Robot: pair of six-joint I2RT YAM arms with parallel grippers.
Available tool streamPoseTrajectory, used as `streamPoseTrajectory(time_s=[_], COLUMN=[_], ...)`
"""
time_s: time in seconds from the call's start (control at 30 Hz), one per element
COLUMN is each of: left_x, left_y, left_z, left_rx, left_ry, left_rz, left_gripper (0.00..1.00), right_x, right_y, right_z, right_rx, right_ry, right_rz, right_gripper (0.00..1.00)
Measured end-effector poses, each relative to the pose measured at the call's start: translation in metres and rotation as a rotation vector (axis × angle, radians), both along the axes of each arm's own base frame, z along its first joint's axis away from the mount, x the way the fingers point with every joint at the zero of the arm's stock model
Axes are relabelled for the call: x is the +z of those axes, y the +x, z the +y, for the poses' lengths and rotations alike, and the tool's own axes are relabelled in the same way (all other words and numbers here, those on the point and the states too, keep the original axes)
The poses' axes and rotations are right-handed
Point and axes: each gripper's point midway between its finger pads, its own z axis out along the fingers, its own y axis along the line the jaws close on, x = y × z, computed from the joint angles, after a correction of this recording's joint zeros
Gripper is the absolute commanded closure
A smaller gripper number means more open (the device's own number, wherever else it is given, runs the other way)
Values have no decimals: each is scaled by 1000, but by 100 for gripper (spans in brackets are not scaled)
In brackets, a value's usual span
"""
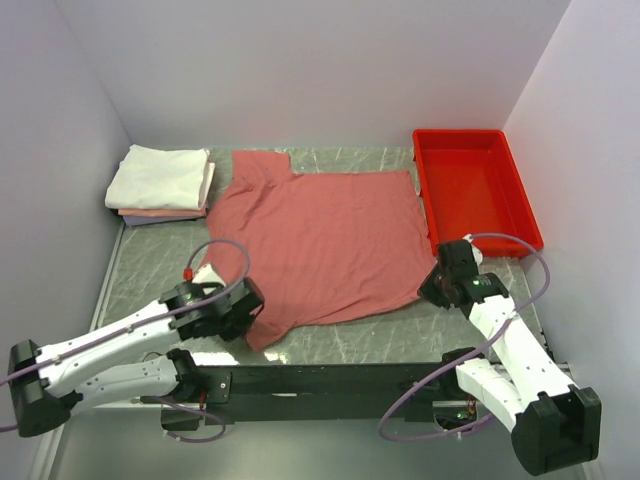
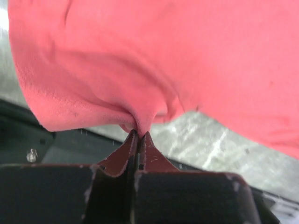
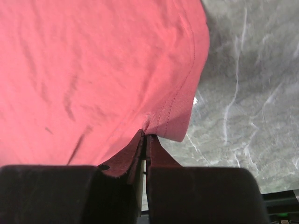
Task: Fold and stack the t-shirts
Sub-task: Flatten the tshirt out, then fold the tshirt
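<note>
Left hand [image 2: 138, 133] and right hand [image 3: 145, 136] pinch salmon t-shirt [image 1: 320, 240].

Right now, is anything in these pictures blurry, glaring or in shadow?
Top external view: soft, even light, the left arm slightly blurred, the salmon-red t-shirt barely shadowed. Left wrist view: the left gripper looks dark and soft, with shadowed folds where it pinches the cloth. Right wrist view: the hem stitching is crisp, the right gripper dark, a small glint on the table.
</note>
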Motion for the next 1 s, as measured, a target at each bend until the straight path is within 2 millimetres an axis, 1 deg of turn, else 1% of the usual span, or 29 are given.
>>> streamPoseTrajectory(time_s=[0.13, 0.23, 0.4, 0.57, 0.67, 0.87, 1.0], left_x=[-3, 0, 15, 31, 36, 35, 34], left_y=[29, 47, 76, 103, 116, 147, 164], left_z=[-2, -3, -4, 3, 6, 11, 13], left_rx=[-6, -17, -34, -24, -39, -32, -30], left_ry=[61, 83, 101, 126, 144, 191, 203], left_rz=[-6, -30, -95, -169, -201, -229, -251], left_gripper=[100, 100, 100, 100, 100, 99, 99], right_x=[9, 14, 21, 29, 34, 45, 45], right_y=[8, 15, 30, 47, 55, 76, 86], right_z=[-1, -3, -3, -3, -4, -6, -9], right_rx=[3, 6, 16, 26, 31, 25, 17], right_ry=[-11, -30, -56, -75, -93, -122, -146], right_rz=[-24, -25, -33, -53, -60, -94, -95], right_gripper=[96, 97, 97, 96, 96, 96, 96])
